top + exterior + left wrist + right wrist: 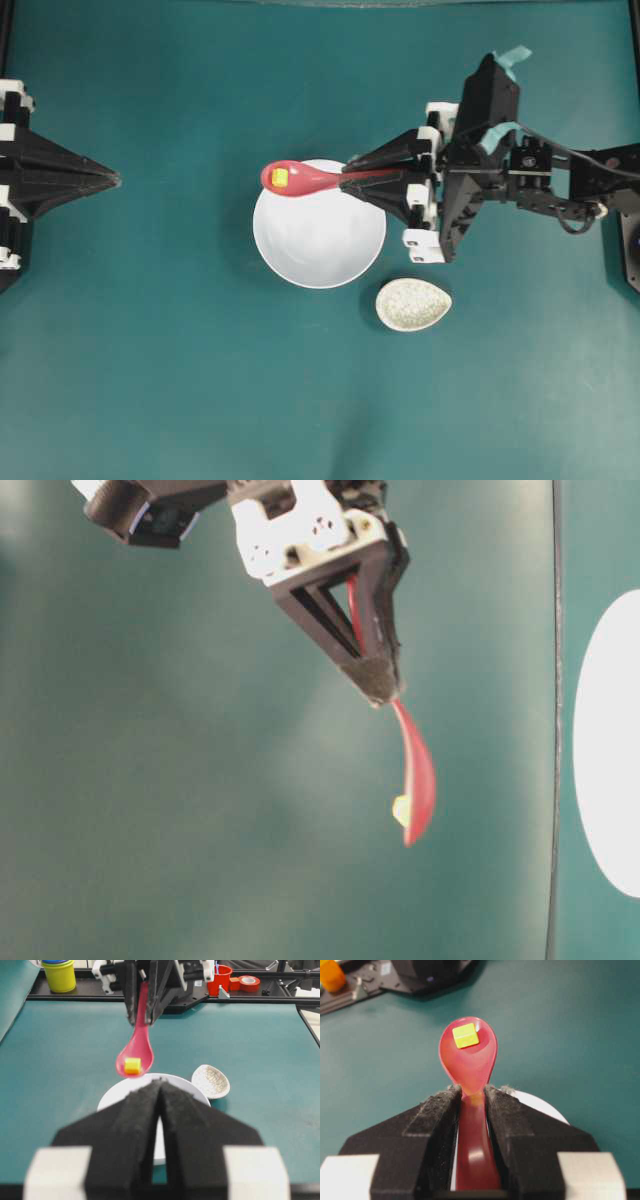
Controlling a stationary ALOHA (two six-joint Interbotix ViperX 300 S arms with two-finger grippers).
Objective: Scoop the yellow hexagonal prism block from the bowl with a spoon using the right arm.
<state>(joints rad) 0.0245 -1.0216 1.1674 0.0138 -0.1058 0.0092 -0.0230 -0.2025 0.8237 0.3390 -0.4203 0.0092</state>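
Gripper point(470, 1097)-held spoon point(468, 1060) under block point(465, 1035)

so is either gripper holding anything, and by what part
The right gripper holds the spoon by its handle, with the yellow block in the scoop. The left gripper is shut and empty.

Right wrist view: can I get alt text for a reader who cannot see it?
The right gripper has its black padded jaws closed on the handle of a glossy pink-red soup spoon, whose scoop carries a small yellow block. Below, a sliver of the white bowl shows on the teal table.
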